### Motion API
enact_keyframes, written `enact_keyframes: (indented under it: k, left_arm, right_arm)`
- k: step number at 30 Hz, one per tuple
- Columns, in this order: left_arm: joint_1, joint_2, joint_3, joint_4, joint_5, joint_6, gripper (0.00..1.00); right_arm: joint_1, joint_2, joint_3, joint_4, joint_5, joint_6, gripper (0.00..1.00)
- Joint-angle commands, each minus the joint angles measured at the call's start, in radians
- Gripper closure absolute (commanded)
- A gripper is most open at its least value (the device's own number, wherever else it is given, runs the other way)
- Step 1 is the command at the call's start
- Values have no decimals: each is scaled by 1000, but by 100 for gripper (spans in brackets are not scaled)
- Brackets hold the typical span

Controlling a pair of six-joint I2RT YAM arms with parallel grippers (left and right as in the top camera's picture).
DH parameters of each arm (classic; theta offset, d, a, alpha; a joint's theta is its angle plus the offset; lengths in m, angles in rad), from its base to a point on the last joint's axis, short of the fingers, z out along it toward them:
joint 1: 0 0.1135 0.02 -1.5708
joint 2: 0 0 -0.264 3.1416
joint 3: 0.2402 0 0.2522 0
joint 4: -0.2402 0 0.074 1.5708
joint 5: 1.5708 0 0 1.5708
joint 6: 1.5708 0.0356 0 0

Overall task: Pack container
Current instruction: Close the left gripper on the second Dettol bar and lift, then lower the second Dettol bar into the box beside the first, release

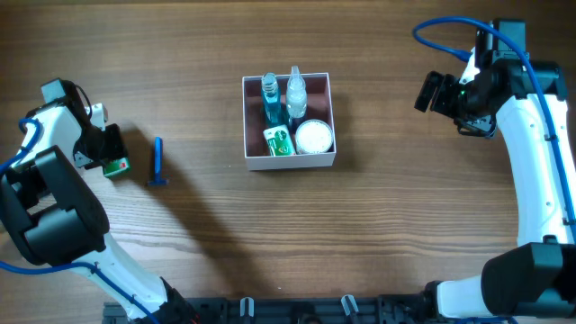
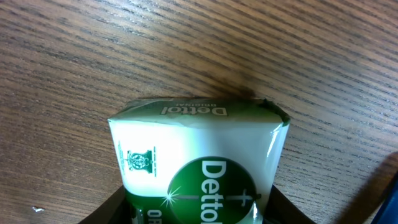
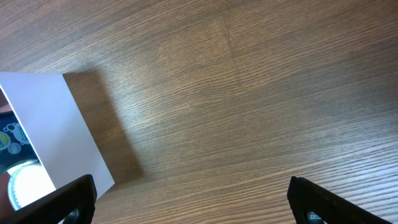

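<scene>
Well left of container [image 1: 288,163], Dettol packet [image 1: 114,166]

Brown, streaked with fine darker wood grain, all over the table [image 1: 387,225]. White on the container [image 1: 289,163] walls. Inside it: a teal-blue bottle [image 1: 270,94], a clear bottle [image 1: 296,90], a green-and-white packet [image 1: 280,140], a white round jar [image 1: 314,137]. Solid blue on the stick [image 1: 158,162] near the left edge. Glossy white and deep green, with white lettering, on the Dettol soap packet [image 2: 199,162].

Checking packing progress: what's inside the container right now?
Inside the container: a blue bottle, a clear bottle, a green-and-white packet and a round white-topped jar. Anything beneath them is hidden.
</scene>
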Motion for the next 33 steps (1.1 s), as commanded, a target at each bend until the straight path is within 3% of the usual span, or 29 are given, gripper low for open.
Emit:
enact_keyframes:
  k: [1,9,16,25,33]
  left_arm:
    - [-2,26,-8,-5,32,1,67]
    - [-2,26,-8,-5,56,1,75]
    - [-2,16,-8,-9,80,-15,96]
    - [-57,-80,-6,-14,84,-60,96]
    - [-230,-241,132,-282,83,-187,96]
  right_arm:
    - [1,11,-1,6,-8,-9,0]
    - [1,11,-1,6,-8,-11,0]
    - [1,11,-1,7,-9,-12,0]
    - [1,11,-1,7,-9,-13,0]
    - [1,11,-1,7,-9,-12,0]
